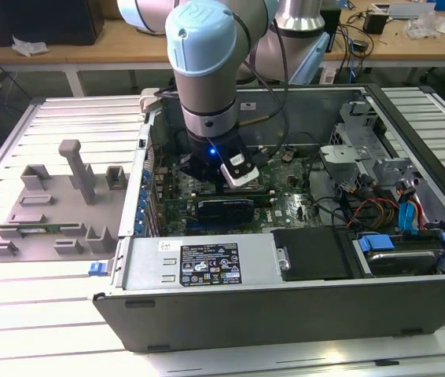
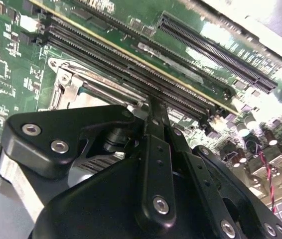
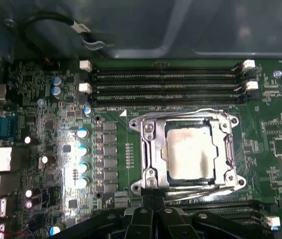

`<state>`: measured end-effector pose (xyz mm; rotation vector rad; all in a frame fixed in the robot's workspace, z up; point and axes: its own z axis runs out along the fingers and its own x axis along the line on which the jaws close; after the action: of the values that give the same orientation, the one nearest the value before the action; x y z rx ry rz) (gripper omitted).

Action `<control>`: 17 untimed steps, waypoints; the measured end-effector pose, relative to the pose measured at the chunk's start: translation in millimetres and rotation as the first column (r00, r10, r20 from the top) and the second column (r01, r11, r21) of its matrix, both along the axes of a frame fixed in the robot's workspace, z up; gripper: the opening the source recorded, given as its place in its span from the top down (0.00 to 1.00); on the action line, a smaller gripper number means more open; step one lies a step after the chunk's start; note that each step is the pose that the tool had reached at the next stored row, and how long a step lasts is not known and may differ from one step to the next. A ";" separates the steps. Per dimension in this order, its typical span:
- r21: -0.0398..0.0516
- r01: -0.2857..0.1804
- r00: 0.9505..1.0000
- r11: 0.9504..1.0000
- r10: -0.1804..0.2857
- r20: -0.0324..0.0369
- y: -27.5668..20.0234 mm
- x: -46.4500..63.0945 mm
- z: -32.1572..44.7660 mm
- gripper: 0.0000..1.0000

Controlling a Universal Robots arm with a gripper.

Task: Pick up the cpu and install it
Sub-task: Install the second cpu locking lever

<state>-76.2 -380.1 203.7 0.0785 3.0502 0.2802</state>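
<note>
1. Inside the open grey metal computer case (image 1: 207,314), my arm (image 1: 207,63) reaches down over the green motherboard. In the exterior view the grey plastic blocky fixture tray (image 1: 49,228) sits outside at the case's nine o'clock.
2. The small flat square cpu with its pale silver top (image 3: 190,152) lies flat inside the silver metal socket frame (image 3: 148,149). The frame is between the rows of long black memory slots (image 3: 166,84) and my fingertips.
3. My black gripper (image 3: 152,209) is just beside the socket's near edge. The jaws look clenched together with nothing between them, as the second wrist view's tip (image 2: 153,107) also suggests.
4. I judge the chip already placed, so the work in hand is at the frame's edge.
5. Doing it well means staying square to the frame, pressing on metal only and not on the chip's top. It also means staying clear of the memory slots close by.
</note>
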 end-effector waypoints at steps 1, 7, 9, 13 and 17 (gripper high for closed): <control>0.004 0.000 1.000 1.000 0.000 0.000 0.2 -0.1 -0.3 0.89; 0.013 0.000 1.000 1.000 0.000 0.000 0.8 -1.0 -0.6 0.89; 0.013 0.000 1.000 1.000 0.000 0.000 0.9 -0.9 3.0 0.89; 0.012 0.000 1.000 1.000 0.000 -0.004 0.9 -0.1 9.2 0.89; 0.011 0.000 1.000 1.000 0.000 -0.017 -0.3 1.4 10.8 0.89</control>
<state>-74.8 -380.4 214.4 0.0818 3.0655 0.2985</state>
